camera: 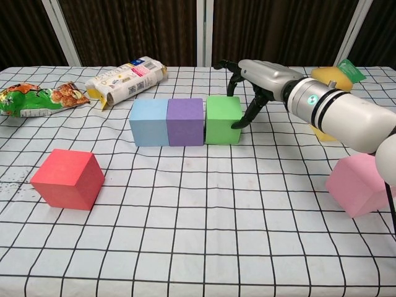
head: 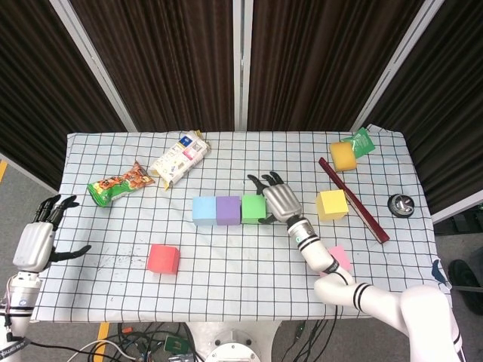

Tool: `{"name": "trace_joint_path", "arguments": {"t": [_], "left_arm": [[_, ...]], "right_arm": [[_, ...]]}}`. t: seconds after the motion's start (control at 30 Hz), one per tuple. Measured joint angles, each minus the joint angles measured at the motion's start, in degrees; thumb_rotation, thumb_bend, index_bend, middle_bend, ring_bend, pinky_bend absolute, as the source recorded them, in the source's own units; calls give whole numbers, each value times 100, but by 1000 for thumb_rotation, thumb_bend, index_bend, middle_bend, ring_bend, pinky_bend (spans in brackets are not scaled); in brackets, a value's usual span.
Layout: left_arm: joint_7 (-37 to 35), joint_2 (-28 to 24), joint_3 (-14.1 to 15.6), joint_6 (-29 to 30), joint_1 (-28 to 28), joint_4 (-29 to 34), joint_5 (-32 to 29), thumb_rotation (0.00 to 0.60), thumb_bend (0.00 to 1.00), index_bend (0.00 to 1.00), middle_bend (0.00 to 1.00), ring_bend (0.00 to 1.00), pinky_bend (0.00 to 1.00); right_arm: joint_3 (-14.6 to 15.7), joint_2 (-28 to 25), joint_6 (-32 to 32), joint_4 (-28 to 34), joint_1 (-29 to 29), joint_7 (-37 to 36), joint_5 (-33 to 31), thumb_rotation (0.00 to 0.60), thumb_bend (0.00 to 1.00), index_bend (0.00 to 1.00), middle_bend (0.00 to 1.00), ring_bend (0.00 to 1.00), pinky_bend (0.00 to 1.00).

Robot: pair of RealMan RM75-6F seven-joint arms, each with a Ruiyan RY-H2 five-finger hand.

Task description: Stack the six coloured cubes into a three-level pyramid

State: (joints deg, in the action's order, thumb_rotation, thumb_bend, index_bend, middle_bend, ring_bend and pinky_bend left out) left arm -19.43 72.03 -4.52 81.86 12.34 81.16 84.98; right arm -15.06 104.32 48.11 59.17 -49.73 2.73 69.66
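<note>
- Three cubes sit in one row near the table's middle: blue cube [camera: 148, 122], purple cube [camera: 185, 121], green cube [camera: 223, 119]. Blue and purple touch; green appears to touch purple, seam too tight to be sure. Judged: this row is the pyramid's bottom level, laid flush so the next level can bridge the joints.
- Right hand [head: 275, 198] is at the green cube's far-right side. Fingers [camera: 247, 116] are curved down over its right face and back edge, thumb at its front right side. Judged: a sideways push-and-steady move to close the cube against the row, not a lift. I read it as nudging the cube, but firm contact cannot be confirmed.
- Left hand [head: 36, 240] hangs off the table's left edge, fingers spread, holding nothing; apparently parked out of the way.
- Red cube [camera: 68, 179] lies alone at front left. Pink cube [camera: 360, 184] sits at front right, partly behind the right forearm. Yellow cube [head: 331, 204] is right of the row. Judged: these three are stock for the upper levels.
- Clutter at the back: a snack bag [head: 119, 183] and a white packet [head: 178, 159], well apart from the row.
</note>
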Motion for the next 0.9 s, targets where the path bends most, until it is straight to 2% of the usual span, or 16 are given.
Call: {"name": "trace_joint_path", "arguments": {"t": [0.9], "left_arm": [[-257, 35, -69, -127, 28, -18, -69, 600, 0, 95, 193, 24, 30]], "right_arm": [[-122, -170, -194, 309, -91, 259, -372, 600, 106, 0, 512, 99, 0]]}}
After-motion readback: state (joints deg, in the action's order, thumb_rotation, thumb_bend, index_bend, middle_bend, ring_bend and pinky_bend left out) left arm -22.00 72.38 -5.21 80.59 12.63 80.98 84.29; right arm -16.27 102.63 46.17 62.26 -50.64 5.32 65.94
